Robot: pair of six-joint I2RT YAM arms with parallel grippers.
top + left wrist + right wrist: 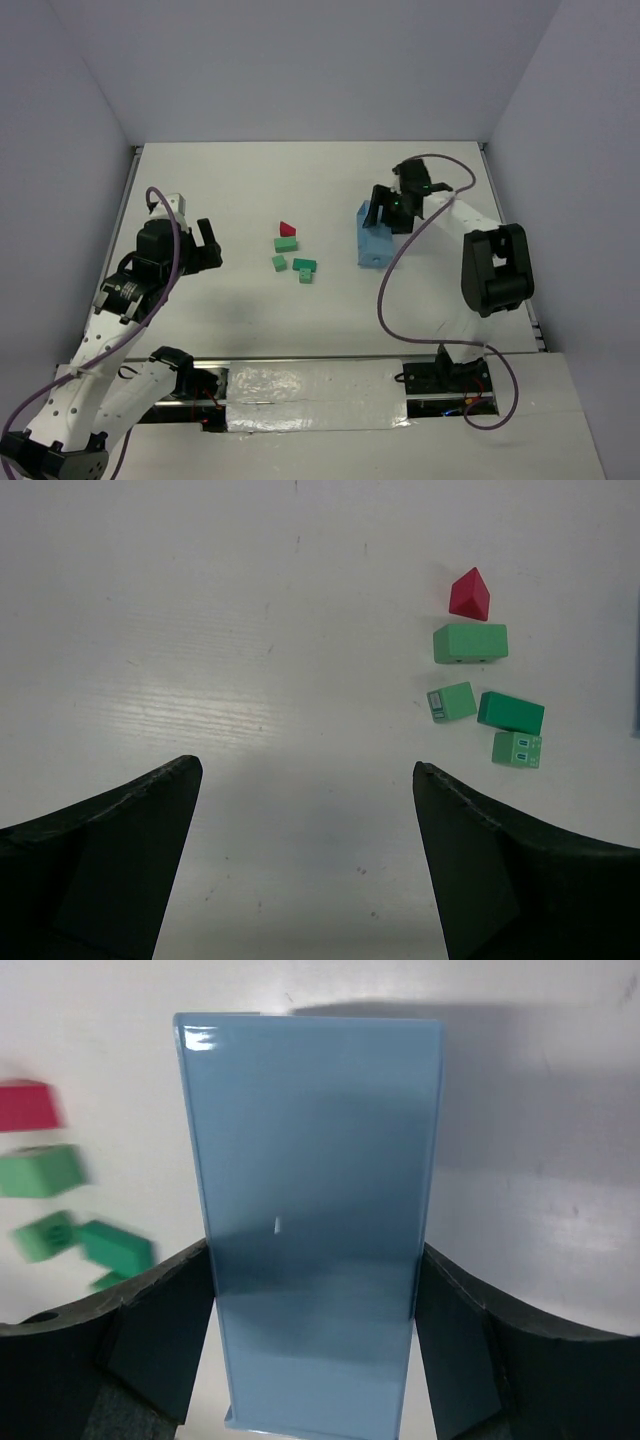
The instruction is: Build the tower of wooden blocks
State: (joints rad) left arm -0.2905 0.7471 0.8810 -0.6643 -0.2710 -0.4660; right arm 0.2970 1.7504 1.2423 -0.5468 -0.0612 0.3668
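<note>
Well, no tower stands yet. The four small green wooden blocks [286, 244] [470, 643] lie flat in a tight bunch near the middle of the white worktop [200, 180]. The small red wooden roof-shaped block [288, 229] [470, 593] sits at 12 o'clock of the bunch, just beside the top green one.

The left gripper [208, 246] [305, 770] hangs at 9 o'clock of the blocks, well apart from them. Its fingers are spread wide and there is nothing between them. The right gripper [388, 213] [312, 1250] is at 3 o'clock of the blocks. It is clamped on the long light-blue smooth tray [371, 248] [310, 1160], with one finger pressed on each long side.

What could go wrong? The tray looks slippery and is held near one end, so it could slide out or swing. If it swings toward 9 o'clock, it may hit the blocks and scatter them.

The blocks lie very close, and two of them look to be touching. Wide fingers coming down on one block may bump the one next to it. A small block set down crooked could make the pile tip over.

The red block has sloped sides, so I think it must go on last. Nothing would rest on top of it.
</note>
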